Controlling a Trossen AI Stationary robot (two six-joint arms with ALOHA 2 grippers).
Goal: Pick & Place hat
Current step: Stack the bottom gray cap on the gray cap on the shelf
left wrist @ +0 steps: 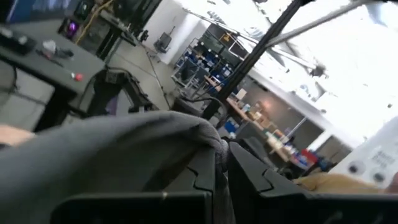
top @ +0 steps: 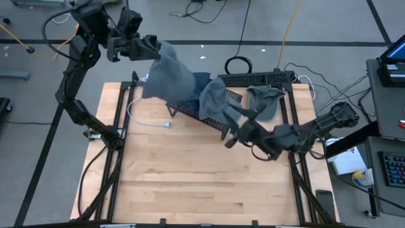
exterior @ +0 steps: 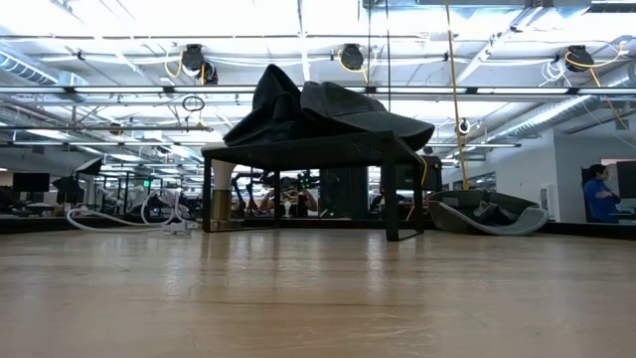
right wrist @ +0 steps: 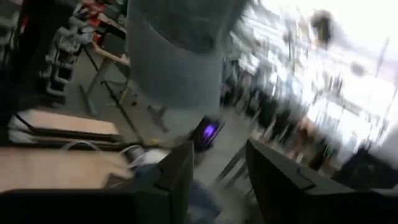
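Note:
A grey hat (top: 166, 71) hangs from my left gripper (top: 152, 47), which is shut on it high over the table's far left corner. The hat's lower part is well above the left end of a black perforated rack (top: 187, 109). A second grey hat (top: 214, 96) lies on the rack's right end. A third hat (top: 266, 101) lies on the table at the far right. My right gripper (top: 233, 130) is open just in front of the rack's right end, with nothing between its fingers (right wrist: 180, 171). The second hat (right wrist: 177, 56) shows beyond them. My left gripper pinches a bunched fold of the hat's grey cloth (left wrist: 208, 134) between its two fingers (left wrist: 249, 171). The fingers come in about level from the table's far left. The hat droops below the hold, and it is too high to show in the low view.
A white cable (top: 147, 118) lies on the wood near the rack's left end. Black frame rails (top: 118, 120) run along both table sides. Bare wood (top: 202, 177) fills the near half. A person (exterior: 599, 194) sits in the room at the right.

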